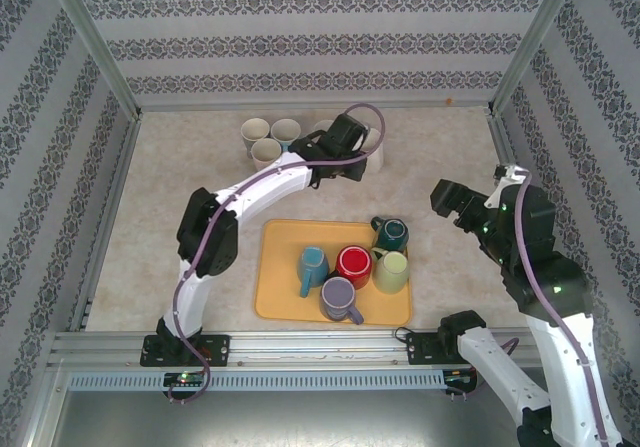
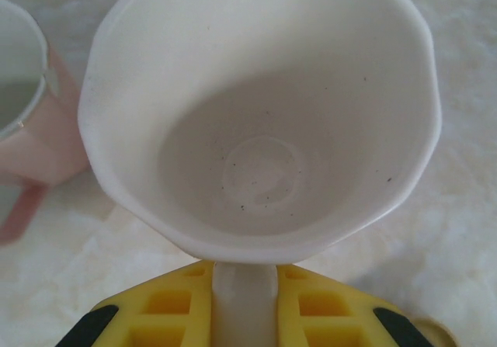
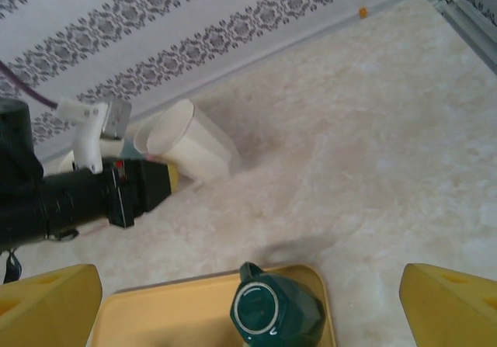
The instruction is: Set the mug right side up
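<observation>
The white ceramic mug (image 2: 264, 130) is held in the air over the far part of the tabletop, tilted with its mouth toward the left gripper (image 2: 245, 289), whose yellow fingers are clamped on its handle. Four cups (image 1: 265, 137) stand just to its left. The right gripper (image 1: 452, 203) hangs spread wide over bare tabletop, to the right of the yellow tray and a dark green mug (image 3: 272, 312).

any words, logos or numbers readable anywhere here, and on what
None can be read.
White mug: plain, only dark specks inside.
Green mug and tray: no print that shows.
Wallpaper: floral bands, no letters.
Orange mark at the foot of the wall: too small to tell if it bears text.
</observation>
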Tool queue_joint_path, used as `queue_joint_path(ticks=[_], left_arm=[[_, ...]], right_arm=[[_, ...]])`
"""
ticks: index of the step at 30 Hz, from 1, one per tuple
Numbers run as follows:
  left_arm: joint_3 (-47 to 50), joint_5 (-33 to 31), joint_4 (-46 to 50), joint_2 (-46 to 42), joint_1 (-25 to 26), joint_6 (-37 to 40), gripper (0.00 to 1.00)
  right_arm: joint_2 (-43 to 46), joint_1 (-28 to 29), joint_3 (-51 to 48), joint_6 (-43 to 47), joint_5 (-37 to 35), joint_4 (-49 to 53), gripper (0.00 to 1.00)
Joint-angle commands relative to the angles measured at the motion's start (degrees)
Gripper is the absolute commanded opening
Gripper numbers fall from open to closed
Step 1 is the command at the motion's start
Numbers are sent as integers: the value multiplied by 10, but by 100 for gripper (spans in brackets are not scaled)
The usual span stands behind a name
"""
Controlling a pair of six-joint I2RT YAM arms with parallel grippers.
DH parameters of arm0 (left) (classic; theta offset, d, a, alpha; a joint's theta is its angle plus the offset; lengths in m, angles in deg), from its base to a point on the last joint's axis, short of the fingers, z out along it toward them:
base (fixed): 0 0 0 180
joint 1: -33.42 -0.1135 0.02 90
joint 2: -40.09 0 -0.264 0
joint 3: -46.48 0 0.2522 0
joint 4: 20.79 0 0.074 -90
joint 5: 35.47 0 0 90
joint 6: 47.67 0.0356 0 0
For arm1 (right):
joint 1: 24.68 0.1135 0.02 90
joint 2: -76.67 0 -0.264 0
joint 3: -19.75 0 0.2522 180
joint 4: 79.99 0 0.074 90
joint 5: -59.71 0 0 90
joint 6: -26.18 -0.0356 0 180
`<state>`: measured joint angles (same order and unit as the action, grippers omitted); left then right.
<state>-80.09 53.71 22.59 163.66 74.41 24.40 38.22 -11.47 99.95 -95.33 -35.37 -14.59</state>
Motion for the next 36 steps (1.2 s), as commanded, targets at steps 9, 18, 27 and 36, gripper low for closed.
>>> queue_joint_path(ticks=[9, 18, 27, 36], left_arm=[[-201, -137, 20, 130, 4, -2, 0], [-227, -181, 26, 177, 4, -5, 0], [-232, -198, 24, 195, 1, -13, 0], [-243, -197, 32, 214, -10, -26, 0]], right_arm=[[9, -6, -47, -4, 35, -31, 98], [9, -5, -58, -3, 38, -29, 98], [8, -5, -71, 2, 48, -32, 98], [9, -4, -72, 7, 50, -31, 98]])
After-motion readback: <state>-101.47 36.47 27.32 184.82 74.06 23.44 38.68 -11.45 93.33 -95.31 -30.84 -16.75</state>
